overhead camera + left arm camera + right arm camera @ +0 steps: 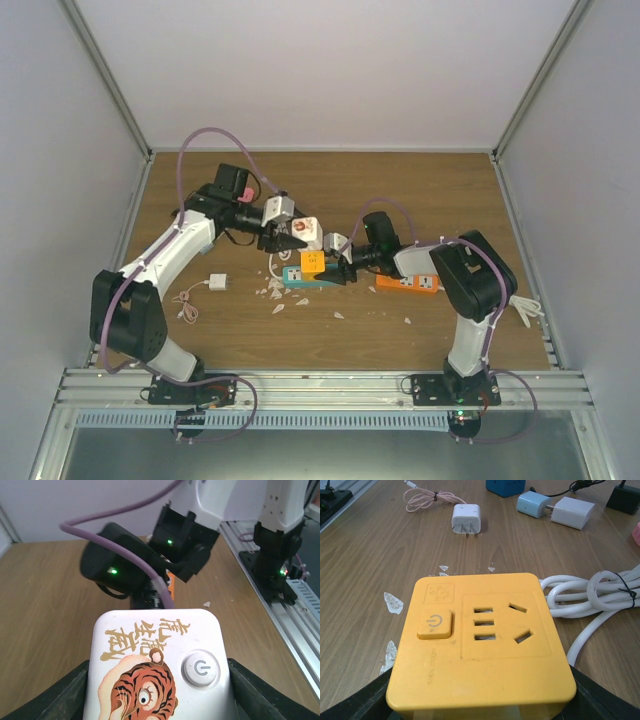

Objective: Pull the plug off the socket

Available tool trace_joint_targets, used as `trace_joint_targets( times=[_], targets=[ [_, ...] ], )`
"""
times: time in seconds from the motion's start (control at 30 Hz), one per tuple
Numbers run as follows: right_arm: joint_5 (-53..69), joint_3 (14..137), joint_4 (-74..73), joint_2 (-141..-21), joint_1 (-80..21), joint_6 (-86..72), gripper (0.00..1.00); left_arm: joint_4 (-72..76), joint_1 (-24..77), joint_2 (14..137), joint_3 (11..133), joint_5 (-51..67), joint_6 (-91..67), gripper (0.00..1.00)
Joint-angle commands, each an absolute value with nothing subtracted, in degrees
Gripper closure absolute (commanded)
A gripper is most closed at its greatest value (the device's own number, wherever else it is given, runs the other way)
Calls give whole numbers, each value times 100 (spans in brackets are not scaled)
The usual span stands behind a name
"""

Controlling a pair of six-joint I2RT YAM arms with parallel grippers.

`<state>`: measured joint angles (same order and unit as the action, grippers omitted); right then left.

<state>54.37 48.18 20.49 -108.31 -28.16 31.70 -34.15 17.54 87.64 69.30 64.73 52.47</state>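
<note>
Grips: left tool [297,241] white cube [155,670], right tool [331,268] yellow cube [485,640].

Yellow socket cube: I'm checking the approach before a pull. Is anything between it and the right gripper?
Nothing visible. The right gripper clamps the yellow socket cube from both sides. Its slots hold no plug.

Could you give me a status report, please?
Left gripper shut on white tiger cube. Right gripper shut on yellow socket, slots empty. White cable beside it.
</note>
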Motion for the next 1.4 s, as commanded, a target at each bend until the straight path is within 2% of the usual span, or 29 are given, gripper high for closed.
trace_joint_targets(
  times=[0.0,0.17,0.33,0.5,0.73,1.1,1.3,1.37],
  targets=[
    [4808,4694,1554,-10998,-2804,3258,88,-3776,1368,8745,7378,6709,5406,97],
    [4838,4691,1523,-10978,-2804,3269,84,-5253,1219,8637,7530,4589,6715,96],
    [4850,4645,1557,-10915,-2805,3309,67,-6112,1217,8142,7066,2790,7467,94],
    [4902,4619,1555,-10870,-2805,3338,55,-6651,1417,7852,6579,1926,7534,94],
    [4939,4615,1529,-10850,-2805,3349,37,-6206,2179,7837,5343,527,6967,91],
    [4979,4599,1520,-10837,-2804,3366,31,-5722,3035,8409,4781,-986,6230,87],
    [4952,4584,1561,-10819,-2806,3357,30,-5518,3190,8753,4580,-2029,5906,85],
    [4965,4573,1567,-10812,-2805,3357,29,-5514,3192,8779,4618,-2277,5864,78]
  ],
)
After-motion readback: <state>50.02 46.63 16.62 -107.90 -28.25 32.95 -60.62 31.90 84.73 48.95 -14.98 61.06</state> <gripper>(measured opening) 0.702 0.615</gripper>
